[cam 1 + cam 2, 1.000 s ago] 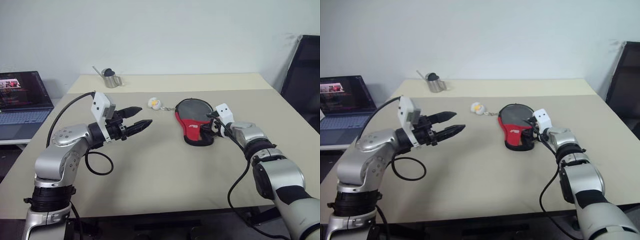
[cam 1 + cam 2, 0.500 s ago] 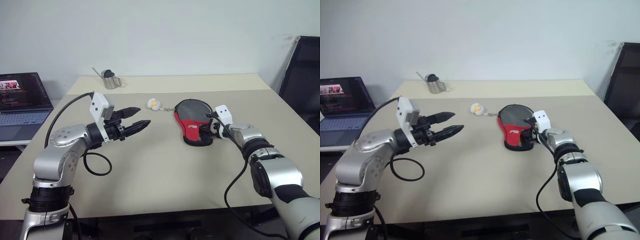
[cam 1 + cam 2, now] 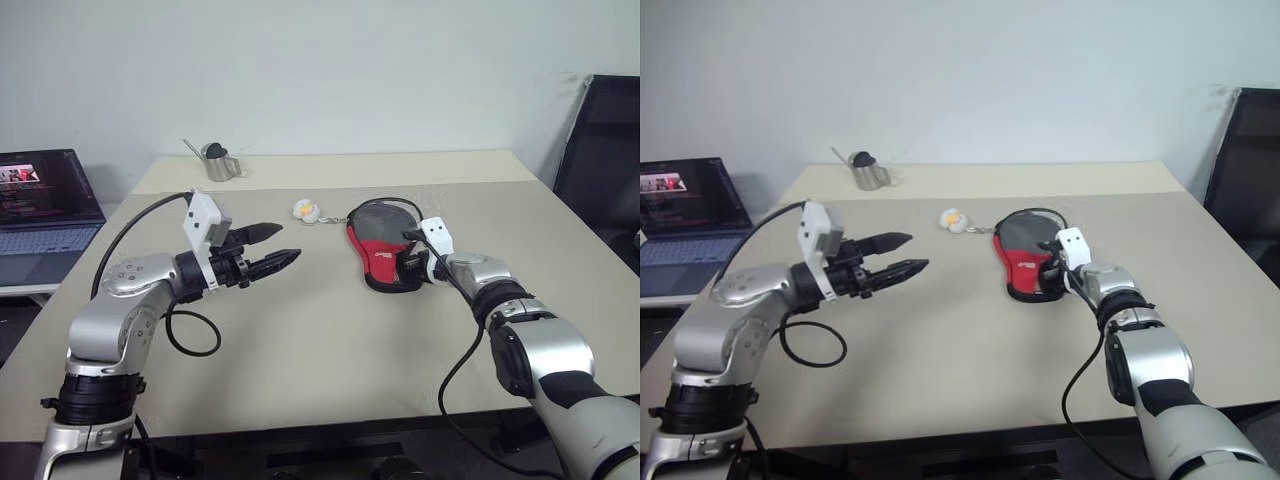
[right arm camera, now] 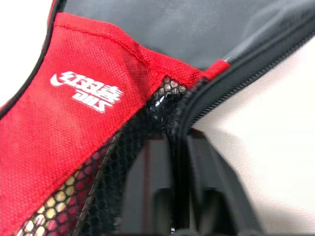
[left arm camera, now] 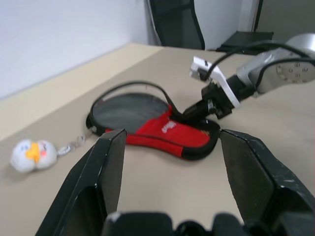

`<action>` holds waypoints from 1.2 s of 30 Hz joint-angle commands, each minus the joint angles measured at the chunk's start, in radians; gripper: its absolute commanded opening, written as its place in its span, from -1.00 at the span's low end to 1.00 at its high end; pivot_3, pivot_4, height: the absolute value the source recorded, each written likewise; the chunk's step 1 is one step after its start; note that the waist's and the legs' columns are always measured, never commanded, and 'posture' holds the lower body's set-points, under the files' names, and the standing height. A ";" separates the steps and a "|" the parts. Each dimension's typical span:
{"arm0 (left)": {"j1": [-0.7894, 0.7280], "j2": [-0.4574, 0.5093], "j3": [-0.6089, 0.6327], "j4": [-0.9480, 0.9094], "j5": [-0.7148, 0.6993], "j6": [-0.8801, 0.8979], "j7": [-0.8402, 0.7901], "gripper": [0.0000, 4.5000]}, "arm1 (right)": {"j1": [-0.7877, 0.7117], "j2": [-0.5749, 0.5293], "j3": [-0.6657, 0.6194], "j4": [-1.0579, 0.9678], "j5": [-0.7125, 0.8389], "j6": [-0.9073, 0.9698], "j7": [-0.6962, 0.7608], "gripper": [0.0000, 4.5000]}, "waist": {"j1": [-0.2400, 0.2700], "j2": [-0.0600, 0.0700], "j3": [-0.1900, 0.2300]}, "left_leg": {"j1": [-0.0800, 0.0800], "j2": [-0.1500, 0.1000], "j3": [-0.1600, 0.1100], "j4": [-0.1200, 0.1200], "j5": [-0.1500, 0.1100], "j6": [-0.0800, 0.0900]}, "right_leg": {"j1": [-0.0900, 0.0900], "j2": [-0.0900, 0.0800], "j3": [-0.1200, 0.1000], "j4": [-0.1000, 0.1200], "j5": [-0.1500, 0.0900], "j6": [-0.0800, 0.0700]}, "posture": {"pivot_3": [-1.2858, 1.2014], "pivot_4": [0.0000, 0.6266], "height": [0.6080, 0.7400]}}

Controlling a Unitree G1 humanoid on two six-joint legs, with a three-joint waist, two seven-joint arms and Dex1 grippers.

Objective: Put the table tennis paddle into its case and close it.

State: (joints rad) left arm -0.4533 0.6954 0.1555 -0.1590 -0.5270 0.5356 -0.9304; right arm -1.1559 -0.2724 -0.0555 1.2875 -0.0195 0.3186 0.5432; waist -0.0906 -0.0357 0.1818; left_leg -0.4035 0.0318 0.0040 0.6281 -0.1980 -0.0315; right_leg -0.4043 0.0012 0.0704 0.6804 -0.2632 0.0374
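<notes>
- The case (image 3: 385, 250) was found lying flat on the table (image 3: 330, 330), right of the middle, with its round end pointed away from the robot and its red panel and mesh pocket on the near side.
- The table tennis paddle (image 5: 132, 109) was judged to be already inside: a dark round face was seen within the open round end, and no handle was seen outside the case.
- The zipper edge (image 4: 256, 61) was seen standing up as a loose black loop over the round end, so the case was judged not yet closed.
- The right gripper (image 3: 1047, 272) was placed at the near right edge of the case, and its fingers were seen pressed together on the zipper edge beside the mesh pocket.
- The left gripper (image 3: 270, 250) was held above the table, well apart from the case, with its fingers spread wide and nothing between them.
- A small plush keychain (image 3: 307, 209) was lying just beyond the case, to its left.
- The insertion was thus taken as done; the closing of the zipper around the edge was judged to be left.
</notes>
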 commanded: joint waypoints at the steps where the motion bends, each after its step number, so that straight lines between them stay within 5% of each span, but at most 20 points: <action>1: 0.018 0.030 0.027 -0.032 -0.012 -0.010 -0.014 0.45 | 0.038 0.020 0.009 0.030 -0.015 0.039 0.009 -0.98 | 0.000 0.000 0.000 | 0.000 0.000 0.000 0.000 0.000 0.000 | 0.000 0.000 0.000 0.000 0.000 0.000 | 0.03 -0.52 1.00; 17: 0.206 0.158 0.062 -0.122 -0.092 0.041 -0.135 0.45 | 0.086 0.057 0.056 -0.105 0.000 0.127 0.236 -0.98 | -0.010 -0.002 -0.001 | 0.001 0.009 0.001 -0.005 -0.002 -0.003 | -0.001 0.007 0.000 -0.001 -0.004 -0.007 | 0.03 -0.52 1.00; 30: 0.230 0.162 0.058 -0.169 -0.127 0.068 -0.141 0.45 | 0.312 0.006 0.152 -0.623 0.049 0.414 0.383 -0.98 | -0.009 -0.002 -0.001 | 0.005 0.017 -0.004 -0.018 -0.005 -0.006 | -0.003 0.016 -0.002 0.000 -0.013 -0.021 | 0.03 -0.52 1.00; 36: 0.231 0.156 0.050 -0.173 -0.128 0.070 -0.133 0.45 | 0.373 -0.019 0.140 -0.742 0.061 0.486 0.307 -0.98 | 0.001 -0.002 -0.002 | 0.004 0.017 -0.004 -0.019 -0.010 -0.014 | -0.003 0.015 -0.003 0.000 -0.016 -0.025 | 0.03 -0.52 1.00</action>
State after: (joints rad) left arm -0.2144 0.8408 0.1880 -0.3009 -0.6349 0.6074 -1.0612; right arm -0.8221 -0.3106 0.0443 0.5200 0.0342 0.7556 0.8631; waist -0.0896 -0.0381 0.1802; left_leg -0.3993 0.0489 0.0005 0.6097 -0.2086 -0.0470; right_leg -0.4077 0.0164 0.0679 0.6799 -0.2792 0.0131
